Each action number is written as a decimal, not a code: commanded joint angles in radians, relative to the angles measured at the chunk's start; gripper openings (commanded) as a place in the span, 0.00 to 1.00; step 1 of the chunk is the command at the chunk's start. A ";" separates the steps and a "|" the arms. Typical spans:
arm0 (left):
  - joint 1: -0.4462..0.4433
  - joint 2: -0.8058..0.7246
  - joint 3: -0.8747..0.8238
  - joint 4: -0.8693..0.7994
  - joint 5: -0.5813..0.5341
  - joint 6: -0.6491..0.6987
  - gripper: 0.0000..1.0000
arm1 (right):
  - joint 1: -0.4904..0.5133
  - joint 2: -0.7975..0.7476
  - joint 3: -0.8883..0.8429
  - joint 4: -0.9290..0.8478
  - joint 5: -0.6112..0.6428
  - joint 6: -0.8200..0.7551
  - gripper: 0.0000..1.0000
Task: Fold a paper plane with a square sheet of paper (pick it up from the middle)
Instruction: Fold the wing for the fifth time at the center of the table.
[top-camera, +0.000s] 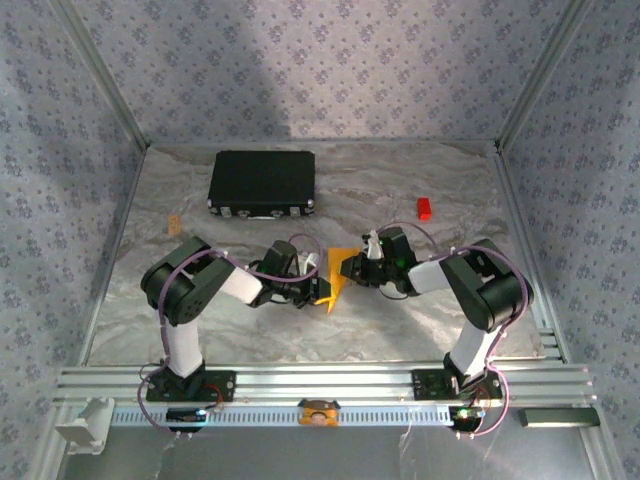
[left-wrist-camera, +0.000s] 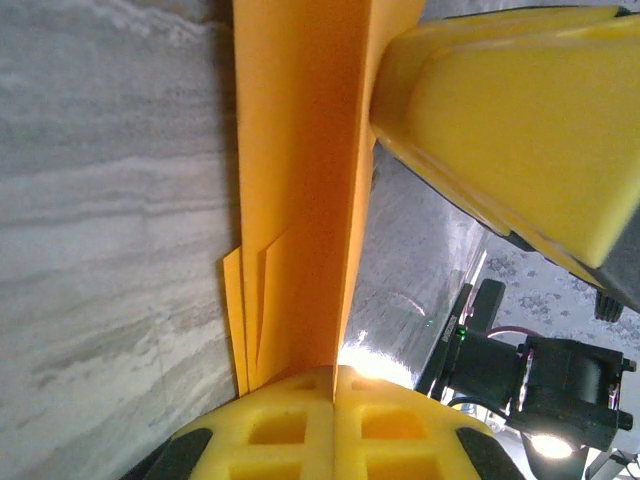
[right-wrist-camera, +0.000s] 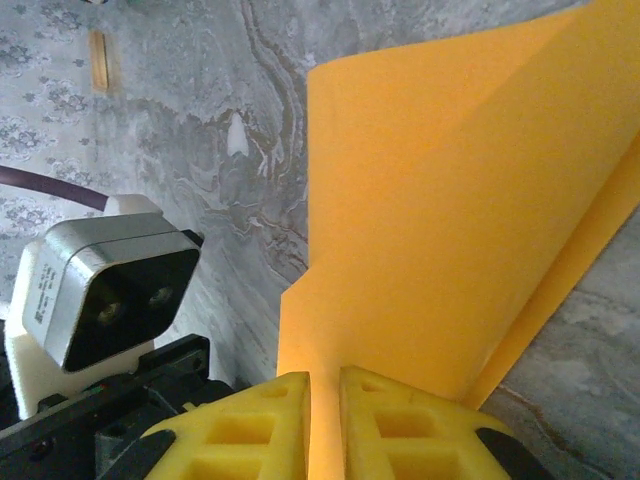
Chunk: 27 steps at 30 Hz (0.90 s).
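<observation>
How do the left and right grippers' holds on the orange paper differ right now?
The left gripper has its jaws pressed together on the orange paper, while the right gripper shows a thin slit between its jaws with the sheet running through. In the top view the left gripper pinches the paper's nearer part from the left; the right gripper takes its farther part from the right. Both are at the same folded sheet.
</observation>
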 joint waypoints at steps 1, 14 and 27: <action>0.017 0.054 -0.019 -0.172 -0.109 0.000 0.00 | -0.003 0.030 0.030 -0.089 0.028 0.004 0.17; 0.010 0.016 -0.004 -0.227 -0.118 0.037 0.10 | 0.008 0.055 0.061 -0.254 0.111 -0.012 0.16; -0.029 -0.067 0.091 -0.479 -0.098 0.171 0.18 | 0.023 0.066 0.092 -0.332 0.145 -0.028 0.15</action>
